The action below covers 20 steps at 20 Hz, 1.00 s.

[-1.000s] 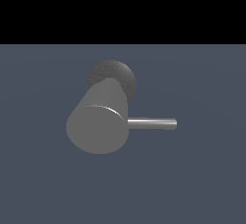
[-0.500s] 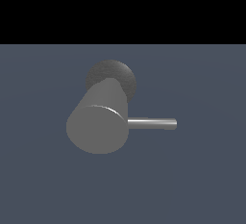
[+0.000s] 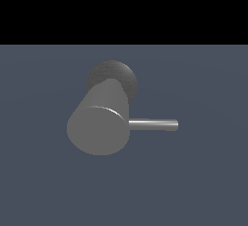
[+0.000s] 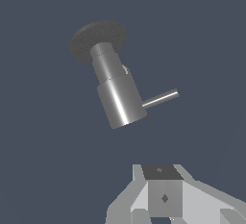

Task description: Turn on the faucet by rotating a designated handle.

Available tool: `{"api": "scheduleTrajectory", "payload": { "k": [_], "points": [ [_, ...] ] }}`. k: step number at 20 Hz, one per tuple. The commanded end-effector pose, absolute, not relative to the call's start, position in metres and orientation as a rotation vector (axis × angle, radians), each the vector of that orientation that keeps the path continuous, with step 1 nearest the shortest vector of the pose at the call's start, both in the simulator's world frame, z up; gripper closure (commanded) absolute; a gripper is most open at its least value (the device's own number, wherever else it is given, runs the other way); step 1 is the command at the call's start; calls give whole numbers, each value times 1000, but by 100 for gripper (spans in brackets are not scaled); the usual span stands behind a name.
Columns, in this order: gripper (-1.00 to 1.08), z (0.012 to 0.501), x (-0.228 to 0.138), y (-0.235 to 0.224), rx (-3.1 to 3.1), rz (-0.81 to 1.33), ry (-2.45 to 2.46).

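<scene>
The faucet (image 3: pixel 99 123) is a thick matte grey cylinder on a darker round base (image 3: pixel 118 74), its flat round end facing the exterior camera. The handle (image 3: pixel 154 124), a thin shiny rod, juts level from the cylinder toward the exterior view's right. The wrist view shows the same faucet (image 4: pixel 117 95) with its handle (image 4: pixel 161 98), standing well away from my gripper (image 4: pixel 178 217). Only the grey gripper parts at that picture's edge show, with the fingers closed together and nothing between them. My arm and gripper are out of the exterior view.
A flat blue-grey floor (image 3: pixel 203 181) surrounds the faucet on all sides. A black band fills the upper part of the exterior view. No other objects show.
</scene>
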<state>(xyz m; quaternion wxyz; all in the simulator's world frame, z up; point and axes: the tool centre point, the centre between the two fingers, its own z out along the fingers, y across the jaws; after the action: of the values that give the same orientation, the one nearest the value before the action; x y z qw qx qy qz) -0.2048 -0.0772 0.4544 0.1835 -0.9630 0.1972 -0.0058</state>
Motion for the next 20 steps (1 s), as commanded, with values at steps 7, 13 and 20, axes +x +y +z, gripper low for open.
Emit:
{"api": "scheduleTrajectory", "payload": {
  "k": [7,13,20],
  "points": [
    [108,413,-186,-126,-2357,-23,868],
    [108,381,-181,-151,-2123,-26,1028],
    [108,344,-179,-171,-1876,-30,1170]
  ]
}}
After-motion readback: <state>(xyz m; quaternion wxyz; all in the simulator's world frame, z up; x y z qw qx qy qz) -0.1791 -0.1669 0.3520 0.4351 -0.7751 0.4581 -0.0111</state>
